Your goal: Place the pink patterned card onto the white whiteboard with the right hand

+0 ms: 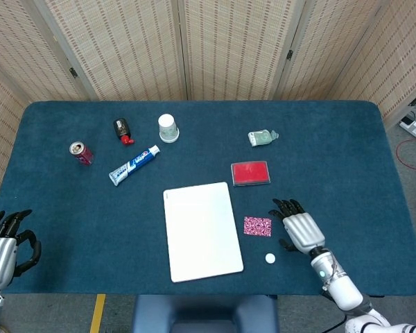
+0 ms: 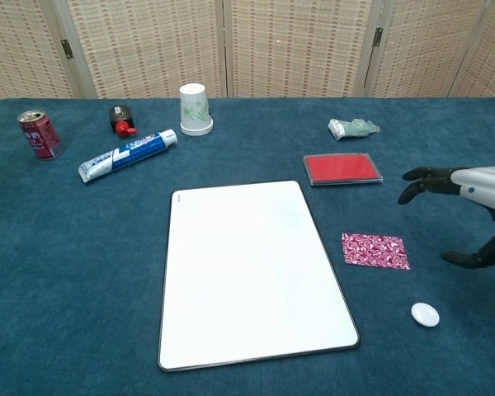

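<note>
In the head view, the flat pink patterned card (image 1: 257,226) lies lower right of centre, long axis left-right, just right of the white rectangular whiteboard (image 1: 202,230); the right hand (image 1: 298,227), fingers apart and empty, sits just right of it, the left hand (image 1: 3,248) far off at lower left, loosely curled and empty. A small white oval (image 1: 270,258) lies below the card. In the chest view, the hand hovers right of the card, nothing between them; a red rectangular pad (image 2: 342,168) lies above.

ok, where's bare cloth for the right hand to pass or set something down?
Free: the wide right side past the red case and right hand; the left front between the whiteboard and left hand. Crowded: the strip right of the whiteboard, holding the pink card and white disc, and the back left around the toothpaste.
</note>
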`<state>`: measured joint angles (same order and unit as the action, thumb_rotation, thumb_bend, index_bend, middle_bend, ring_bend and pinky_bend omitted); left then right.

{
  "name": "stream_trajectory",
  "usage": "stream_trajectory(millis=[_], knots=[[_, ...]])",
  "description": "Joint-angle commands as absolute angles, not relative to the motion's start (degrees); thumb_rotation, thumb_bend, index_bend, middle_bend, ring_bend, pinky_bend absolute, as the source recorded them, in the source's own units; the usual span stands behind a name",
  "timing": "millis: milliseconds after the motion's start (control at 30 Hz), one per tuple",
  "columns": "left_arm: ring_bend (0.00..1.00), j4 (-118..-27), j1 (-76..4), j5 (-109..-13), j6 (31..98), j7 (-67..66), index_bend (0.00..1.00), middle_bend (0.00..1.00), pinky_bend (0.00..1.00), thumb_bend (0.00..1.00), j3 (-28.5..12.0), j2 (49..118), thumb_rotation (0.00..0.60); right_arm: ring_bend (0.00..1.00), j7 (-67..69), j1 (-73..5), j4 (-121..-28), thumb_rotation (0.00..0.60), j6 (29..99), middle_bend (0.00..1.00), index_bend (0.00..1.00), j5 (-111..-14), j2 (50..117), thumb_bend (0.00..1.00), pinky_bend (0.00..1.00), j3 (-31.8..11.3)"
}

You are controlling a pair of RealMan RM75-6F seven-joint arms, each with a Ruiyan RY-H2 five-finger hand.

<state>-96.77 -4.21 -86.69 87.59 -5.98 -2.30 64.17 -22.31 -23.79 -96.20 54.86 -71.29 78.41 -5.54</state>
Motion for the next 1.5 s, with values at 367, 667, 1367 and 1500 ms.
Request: stream_trajectory(millis=[367, 667, 1367, 1500], knots=[[0.16, -96.2, -4.2, -86.8, 87.5, -5.3, 0.22, 0.18, 0.00, 0.18, -2.4, 64.4, 0.600, 0.01, -29.0, -29.2, -91.9, 0.600, 52.4, 0.04, 0.19, -62.5, 85.4, 0.35, 0.00, -6.0], [0.16, -95.6, -4.0, -86.7, 87.7, -4.7, 0.22, 0.18, 0.00, 0.18, -2.3, 64.4, 0.600, 0.01, -30.3, -31.1, -89.7, 0.600, 52.1, 0.04, 0.20, -59.3, 87.6, 0.35, 0.00, -5.4], [0.16, -95.2, -3.8, -86.6, 87.4, -4.3, 0.22, 0.18, 0.00, 0.18, -2.2, 64.5, 0.600, 0.00, -29.7, -32.9, -87.8, 0.600, 52.5, 0.04, 0.23, -57.2, 88.6, 0.35, 0.00, -3.6], [0.16, -95.2, -3.8, -86.5, 87.3, -4.2, 0.22, 0.18, 0.00, 0.18, -2.2, 64.5, 0.600, 0.01, -29.5, -33.0, -87.6, 0.600, 52.6, 0.04, 0.24, -56.8, 88.7, 0.35, 0.00, -3.4]])
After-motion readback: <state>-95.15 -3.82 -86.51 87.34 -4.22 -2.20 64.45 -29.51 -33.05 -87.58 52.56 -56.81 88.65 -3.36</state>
